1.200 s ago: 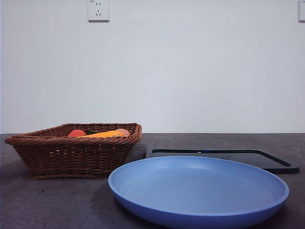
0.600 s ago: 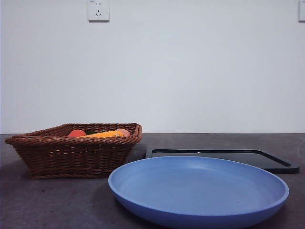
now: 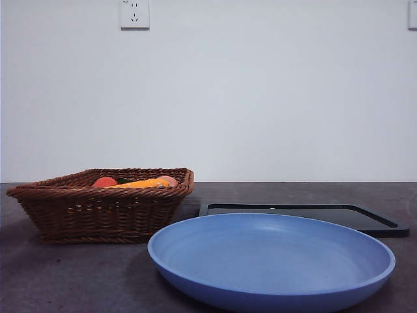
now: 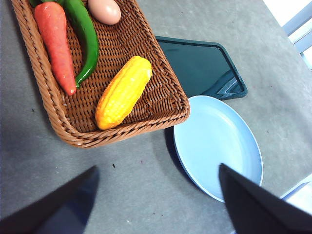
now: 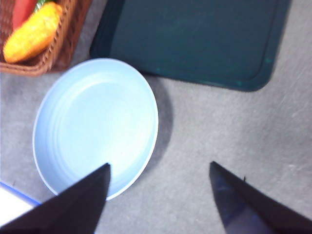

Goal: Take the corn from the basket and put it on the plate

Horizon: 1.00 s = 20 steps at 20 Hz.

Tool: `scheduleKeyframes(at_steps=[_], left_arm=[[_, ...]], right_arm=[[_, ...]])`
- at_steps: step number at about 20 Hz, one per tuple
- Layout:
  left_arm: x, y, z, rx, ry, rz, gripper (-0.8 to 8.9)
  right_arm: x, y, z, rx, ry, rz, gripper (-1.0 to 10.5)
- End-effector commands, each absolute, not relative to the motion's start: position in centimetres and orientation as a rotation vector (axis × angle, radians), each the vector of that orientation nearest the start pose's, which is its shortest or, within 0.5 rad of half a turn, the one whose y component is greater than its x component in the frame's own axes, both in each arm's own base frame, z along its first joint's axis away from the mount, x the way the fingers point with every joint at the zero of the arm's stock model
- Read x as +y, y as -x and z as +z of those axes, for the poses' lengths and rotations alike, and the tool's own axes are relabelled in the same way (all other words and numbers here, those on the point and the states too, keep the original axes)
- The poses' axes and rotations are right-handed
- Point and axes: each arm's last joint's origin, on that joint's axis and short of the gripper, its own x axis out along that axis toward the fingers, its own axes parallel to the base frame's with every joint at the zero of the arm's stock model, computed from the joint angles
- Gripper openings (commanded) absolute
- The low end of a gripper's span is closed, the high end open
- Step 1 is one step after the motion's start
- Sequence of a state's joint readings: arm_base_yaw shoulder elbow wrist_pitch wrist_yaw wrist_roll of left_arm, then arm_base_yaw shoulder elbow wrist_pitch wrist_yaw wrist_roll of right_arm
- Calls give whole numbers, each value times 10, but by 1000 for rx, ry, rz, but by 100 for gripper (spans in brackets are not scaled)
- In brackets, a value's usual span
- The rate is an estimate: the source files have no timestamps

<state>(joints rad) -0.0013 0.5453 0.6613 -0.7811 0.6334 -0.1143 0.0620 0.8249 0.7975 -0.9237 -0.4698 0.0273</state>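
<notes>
The yellow corn (image 4: 123,92) lies in the brown wicker basket (image 4: 170,102), near the corner closest to the plate; its top shows as an orange strip (image 3: 140,184) over the basket rim (image 3: 98,193) in the front view. The light blue plate (image 3: 270,261) sits empty beside the basket, also seen as the plate (image 4: 214,141) and the plate (image 5: 95,124). My left gripper (image 4: 156,195) hangs open high above the bare table in front of the basket. My right gripper (image 5: 158,187) is open above the plate's edge. Neither gripper shows in the front view.
A red carrot-like piece (image 4: 56,44), a green pepper (image 4: 84,31) and a pale peach round item (image 4: 104,10) share the basket with the corn. A flat black tray (image 3: 306,214) lies behind the plate, also visible as the tray (image 5: 195,39).
</notes>
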Motion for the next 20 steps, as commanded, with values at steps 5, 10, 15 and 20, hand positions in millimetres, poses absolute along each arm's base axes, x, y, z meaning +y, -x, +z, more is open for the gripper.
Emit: scheduleKeyframes(at_steps=[5,10,15,20], left_arm=[[-18,-105,276,668,315,-582,425],[-18,-105,276,668,315,-582,425],[-18,-105,276,668,315,-582,425],[-18,-105,276,668,315,-582,425]], right_arm=[[35,-168,266,995,-214,527,354],[53,-197,243,1079,-191,579,352],[73,-221,212,1171,-165,620,349],[90,-235,184,1246,-139,649,331]])
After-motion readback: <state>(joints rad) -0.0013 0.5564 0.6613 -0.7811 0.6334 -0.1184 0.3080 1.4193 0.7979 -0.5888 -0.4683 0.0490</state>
